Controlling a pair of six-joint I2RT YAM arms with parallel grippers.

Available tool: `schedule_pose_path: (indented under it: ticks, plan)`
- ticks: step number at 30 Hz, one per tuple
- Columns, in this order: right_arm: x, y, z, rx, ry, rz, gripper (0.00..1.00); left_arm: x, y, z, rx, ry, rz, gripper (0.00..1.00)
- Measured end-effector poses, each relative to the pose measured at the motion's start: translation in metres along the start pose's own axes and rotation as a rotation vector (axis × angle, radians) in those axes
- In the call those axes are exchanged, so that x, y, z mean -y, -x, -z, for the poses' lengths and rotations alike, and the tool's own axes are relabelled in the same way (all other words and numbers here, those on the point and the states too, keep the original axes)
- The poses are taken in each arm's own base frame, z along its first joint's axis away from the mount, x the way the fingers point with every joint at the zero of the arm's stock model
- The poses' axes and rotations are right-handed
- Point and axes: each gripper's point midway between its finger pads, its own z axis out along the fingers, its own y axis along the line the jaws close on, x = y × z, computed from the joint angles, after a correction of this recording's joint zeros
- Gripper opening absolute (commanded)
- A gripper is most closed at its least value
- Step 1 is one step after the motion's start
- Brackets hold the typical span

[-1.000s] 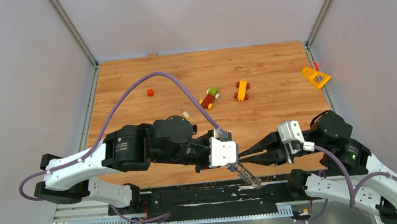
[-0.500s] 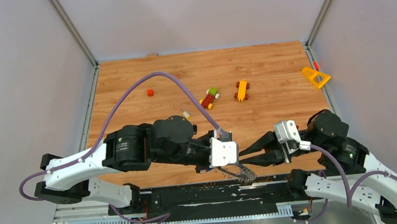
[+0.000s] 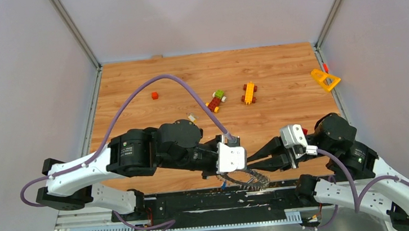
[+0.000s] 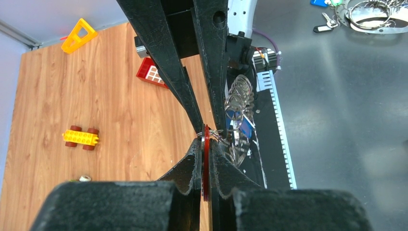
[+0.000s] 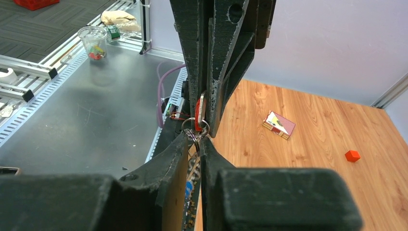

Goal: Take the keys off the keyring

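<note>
At the near edge of the surface (image 3: 277, 69), over the black rail (image 3: 199, 202) between the two arm bases, the keyring (image 3: 249, 178) hangs in the air as a dark coiled loop, with the keys (image 4: 245, 128) bunched under it. Their blue heads show among a stack of silver rings.

The left hand (image 4: 206, 144) is clenched on a thin red piece seen edge-on, which I take for a red-headed key (image 4: 206, 166). The right hand (image 5: 196, 139) meets it tip to tip, its fingers pinched on the small ring (image 5: 196, 129) that links that key to the bunch.

I judge the bundle light but loose and prone to swing. The metal is stiff and slippery, and the split coils will be springy and resist opening. The flat plastic head gives the surest hold. The ring is best gripped close to where the key sits, so the key can be worked round the coil.

No container stands on the surface. It carries only two toy vehicles (image 3: 216, 100) (image 3: 249, 92), a red cube (image 3: 154, 95), a yellow triangle (image 3: 325, 79), a red toy piece and a small pale one, all well below the hands. Off the surface, on the grey metal bench (image 5: 96, 125), a clear cup (image 5: 93, 41) holds small coloured bits that are too small to name.
</note>
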Motion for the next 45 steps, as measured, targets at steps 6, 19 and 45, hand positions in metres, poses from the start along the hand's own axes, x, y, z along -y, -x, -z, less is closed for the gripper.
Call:
schedule_pose_path:
  ticks: [6, 19, 45]
  plan:
    - [0.000, -0.001, 0.000, -0.002, 0.004, -0.002, 0.02, 0.000, 0.000, 0.000, 0.000, -0.001, 0.000, 0.00]
    - [-0.005, -0.003, 0.007, 0.059, -0.016, 0.038, 0.00, 0.000, -0.003, -0.001, -0.002, 0.001, 0.000, 0.00]
    - [0.007, 0.032, 0.016, 0.349, -0.153, -0.027, 0.00, -0.004, 0.017, 0.013, 0.132, 0.039, -0.018, 0.00]
